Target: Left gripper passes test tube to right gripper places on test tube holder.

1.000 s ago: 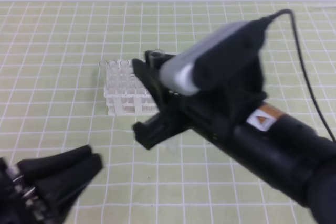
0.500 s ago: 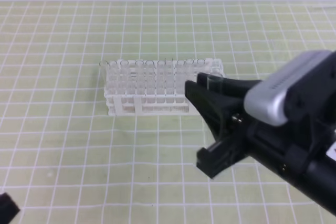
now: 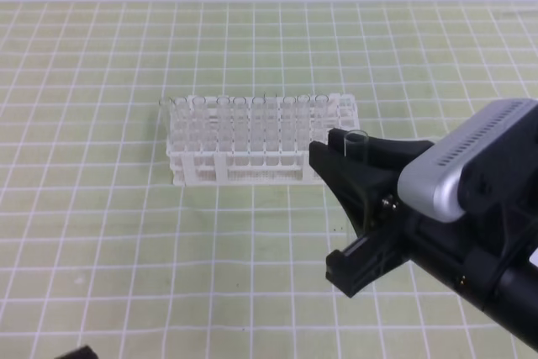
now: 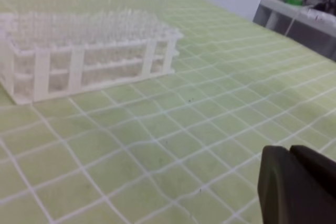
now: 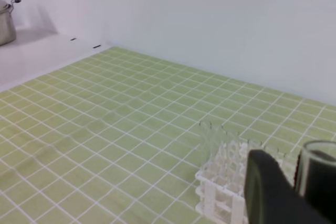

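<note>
The right gripper (image 3: 353, 208) has moved away from the front of the test tube holder (image 3: 252, 166) and now stands to the right of it, with most of the rack uncovered again. The left gripper (image 4: 299, 187) has drawn back toward the near left corner; only a dark piece of it shows in its own wrist view, so how far it is open cannot be told. This suggests that the handover is finished and the placing step is in hand.

The right pincer is closed on the test tube (image 3: 356, 142). The open rim of the tube rises just above the upper finger, upright or nearly so, just beside the right end of the rack.

The tube is thin clear glass, smooth and round. The rack is a white plastic lattice with square holes, and a row of similar clear tubes stands along its near side. The mat (image 3: 126, 233) is matte green with a white grid.
</note>
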`<state>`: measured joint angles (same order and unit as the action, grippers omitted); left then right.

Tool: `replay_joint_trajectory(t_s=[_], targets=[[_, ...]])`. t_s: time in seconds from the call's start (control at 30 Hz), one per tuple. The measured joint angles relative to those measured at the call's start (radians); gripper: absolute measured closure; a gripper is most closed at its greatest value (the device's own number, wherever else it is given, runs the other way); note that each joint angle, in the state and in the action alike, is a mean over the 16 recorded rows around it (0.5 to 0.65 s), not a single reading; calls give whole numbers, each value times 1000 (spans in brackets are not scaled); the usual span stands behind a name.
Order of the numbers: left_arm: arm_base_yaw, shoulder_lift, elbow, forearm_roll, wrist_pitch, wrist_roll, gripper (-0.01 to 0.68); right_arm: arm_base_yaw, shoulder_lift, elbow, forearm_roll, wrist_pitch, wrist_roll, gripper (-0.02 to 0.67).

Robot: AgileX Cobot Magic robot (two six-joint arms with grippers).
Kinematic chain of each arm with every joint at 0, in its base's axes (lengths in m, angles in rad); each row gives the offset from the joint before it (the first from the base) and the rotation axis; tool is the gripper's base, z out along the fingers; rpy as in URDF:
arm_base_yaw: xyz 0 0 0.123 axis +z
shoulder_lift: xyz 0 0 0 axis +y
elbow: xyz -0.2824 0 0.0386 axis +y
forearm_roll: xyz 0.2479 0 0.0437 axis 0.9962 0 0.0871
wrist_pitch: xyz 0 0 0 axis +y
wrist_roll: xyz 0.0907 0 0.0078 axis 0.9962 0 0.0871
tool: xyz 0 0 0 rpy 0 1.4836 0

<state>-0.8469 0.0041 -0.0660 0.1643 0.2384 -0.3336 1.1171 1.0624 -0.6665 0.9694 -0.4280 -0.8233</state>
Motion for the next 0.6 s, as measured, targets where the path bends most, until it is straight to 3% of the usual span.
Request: replay_joint_trajectory(t_s=[0.33,0.6], targets=[[0,-1,72,20,-130,-6,673,0,0,0,-2,-10,-13,640],[0,-1,71,23,-139,-8,673,0,0,0,-2,-11,-14,640]])
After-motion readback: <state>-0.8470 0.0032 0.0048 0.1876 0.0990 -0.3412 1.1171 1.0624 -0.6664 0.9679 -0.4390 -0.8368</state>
